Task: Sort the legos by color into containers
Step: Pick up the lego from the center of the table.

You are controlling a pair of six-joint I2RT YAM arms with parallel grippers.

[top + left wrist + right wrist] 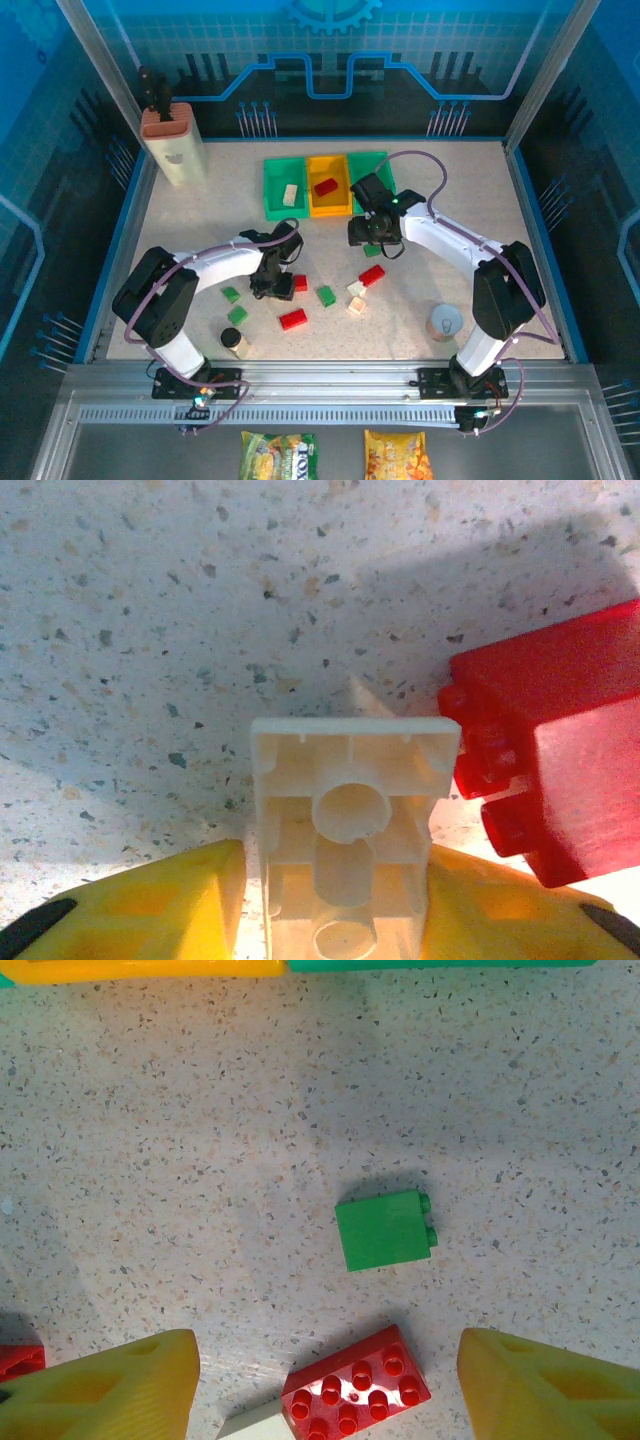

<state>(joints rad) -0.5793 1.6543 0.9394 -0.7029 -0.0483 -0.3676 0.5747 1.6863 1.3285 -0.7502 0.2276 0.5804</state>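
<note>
Already in place: one cream lego (291, 193) in the left green bin (272, 178) and one red lego (325, 186) in the yellow-orange bin (330, 164). Right green bin (376, 162) partly behind the right arm, contents not readable.

Loose on the worktop (460, 200): most of the set, red, green and cream, scattered between the two arms.

Between the still-open yellow fingers (150, 910) of the left tool (338, 880): another cream brick (350, 800), hollow underside toward the wrist camera, with a red brick (550, 770) just beside it.

Right tool (327, 1360) spread wide and gripping nothing, poised above a green brick (385, 1230), with a red eight-stud brick (355, 1390) nearer its fingers.

Looks like early going: two pieces sorted, a third about to be gripped and bound for the left green bin, and the bulk yet to be lifted and dropped by colour.
</note>
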